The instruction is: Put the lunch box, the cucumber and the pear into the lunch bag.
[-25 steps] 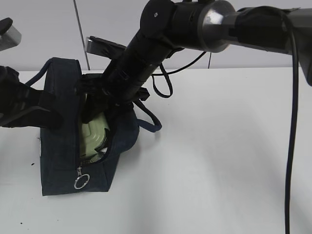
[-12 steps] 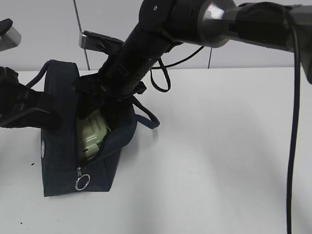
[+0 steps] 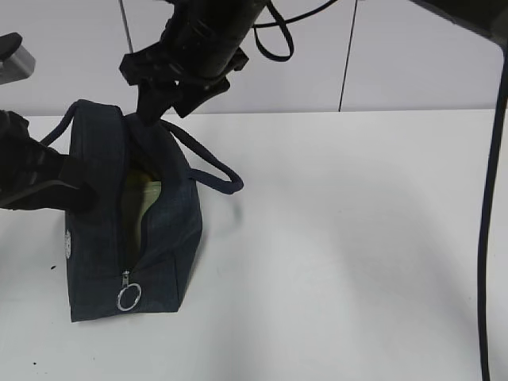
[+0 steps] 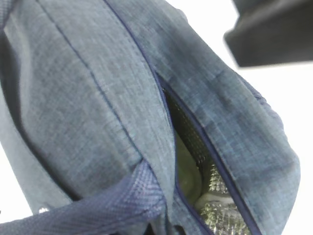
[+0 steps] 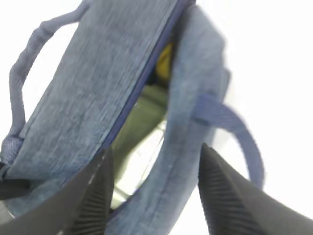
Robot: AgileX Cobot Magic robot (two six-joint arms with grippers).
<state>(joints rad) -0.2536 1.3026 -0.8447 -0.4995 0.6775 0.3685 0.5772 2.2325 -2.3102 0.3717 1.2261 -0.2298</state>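
The dark navy lunch bag (image 3: 99, 238) lies on the white table at the left, its zip opening facing up. The sage-green lid of the lunch box (image 3: 143, 198) shows inside it, also in the right wrist view (image 5: 142, 125) and the left wrist view (image 4: 188, 171). A bit of the yellow pear (image 5: 164, 61) shows deep in the opening. I cannot make out the cucumber. My right gripper (image 3: 163, 99) hangs open and empty above the bag's far end; its fingers (image 5: 95, 196) straddle the bag's right wall. My left gripper (image 3: 79, 190) presses on the bag's left side, its jaws hidden by fabric.
One loop handle (image 3: 210, 163) lies over the bag's right side, the other (image 3: 59, 127) at its far left. The metal ring pull (image 3: 128, 298) hangs at the bag's near end. A black cable (image 3: 486, 206) hangs down at the right edge. White table (image 3: 357, 254) lies to the right.
My right gripper has come up out of the bag and now hangs above it. The bag's opening has narrowed and hides most of the lunch box. The left arm has stayed put.
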